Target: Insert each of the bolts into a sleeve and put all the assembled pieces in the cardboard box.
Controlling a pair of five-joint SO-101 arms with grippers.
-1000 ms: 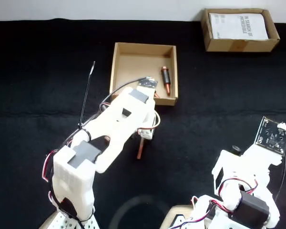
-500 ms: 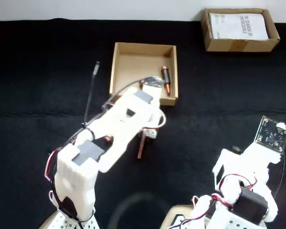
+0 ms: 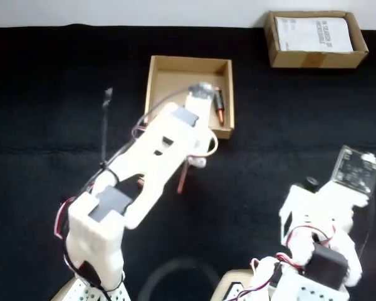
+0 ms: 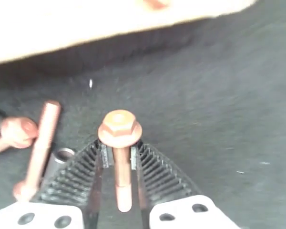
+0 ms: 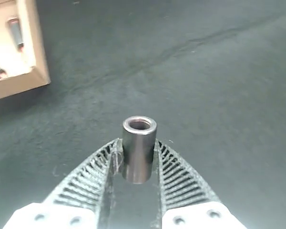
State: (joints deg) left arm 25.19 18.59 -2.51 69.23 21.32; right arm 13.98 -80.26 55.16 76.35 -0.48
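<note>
Stretched long and diagonal from the lower left of the high view up to the centre: the left arm (image 3: 153, 163), wrist above the lower edge of the cardboard box (image 3: 151, 88). Pinched between the ribbed fingers of the left gripper (image 4: 119, 145): a copper bolt (image 4: 119, 131), hex head toward the wrist camera, shank down the gap. On the black cloth (image 4: 219, 119), at the lower left of that view, a second bolt (image 4: 40, 143) just beside a loose sleeve (image 4: 62, 156). Folded back at the lower right of the high view: the right arm (image 3: 319, 213). Clamped upright in the right gripper (image 5: 138, 145): a dark sleeve (image 5: 139, 131) (bore open toward the camera). Lying in the box: two assembled pieces (image 3: 219, 105).
</note>
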